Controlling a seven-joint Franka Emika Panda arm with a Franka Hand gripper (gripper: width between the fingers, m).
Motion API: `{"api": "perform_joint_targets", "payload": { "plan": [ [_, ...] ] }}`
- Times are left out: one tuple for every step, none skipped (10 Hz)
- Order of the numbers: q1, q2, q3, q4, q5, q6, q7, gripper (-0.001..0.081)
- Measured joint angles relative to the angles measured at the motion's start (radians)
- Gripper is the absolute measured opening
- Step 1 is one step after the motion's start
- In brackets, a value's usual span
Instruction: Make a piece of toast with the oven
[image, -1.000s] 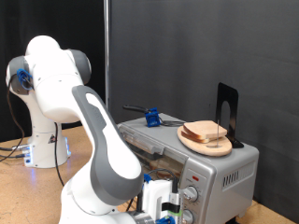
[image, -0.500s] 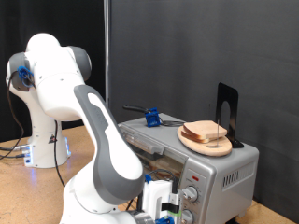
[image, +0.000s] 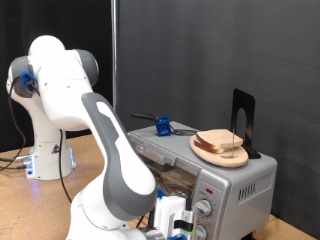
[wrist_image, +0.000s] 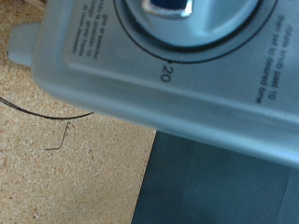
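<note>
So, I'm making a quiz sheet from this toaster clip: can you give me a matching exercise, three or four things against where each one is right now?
Things:
1. bread slices
2. wooden plate
3. gripper
4. black stand

Places:
A. low at the oven's front, by the knobs
B. upright on the oven top, behind the plate
C. lying on the plate
D. resting on the oven top, towards the exterior view's right

Pairs: 1-C, 2-D, 3-A, 4-B

Even indoor light, dark backdrop; wrist view seemingly soft
</note>
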Motion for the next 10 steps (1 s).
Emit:
{"api": "perform_joint_targets", "payload": {
  "plan": [
    [0.0,0.0,0.001,0.0,0.002,0.0,0.0,0.0378],
    [0.0,-0.001,0.001,-0.001,0.005,0.0,0.0,0.0243],
    [-0.001,-0.003,0.001,-0.004,0.009,0.0,0.0,0.0243],
    [-0.002,-0.01,0.001,-0.01,0.012,0.0,0.0,0.0062],
    [-0.004,-0.017,0.001,-0.017,0.014,0.001,-0.001,0.002],
    [-0.005,-0.021,0.001,-0.021,0.015,0.002,-0.003,0.002],
    [-0.006,-0.022,0.001,-0.022,0.016,0.004,-0.005,0.0005],
    [-0.007,-0.023,0.001,-0.024,0.02,0.014,-0.014,0.0005],
    [-0.006,-0.028,0.003,-0.036,0.037,0.064,-0.069,0.0005],
    [-0.004,-0.042,0.006,-0.061,0.053,0.114,-0.13,0.0005]
  ]
}}
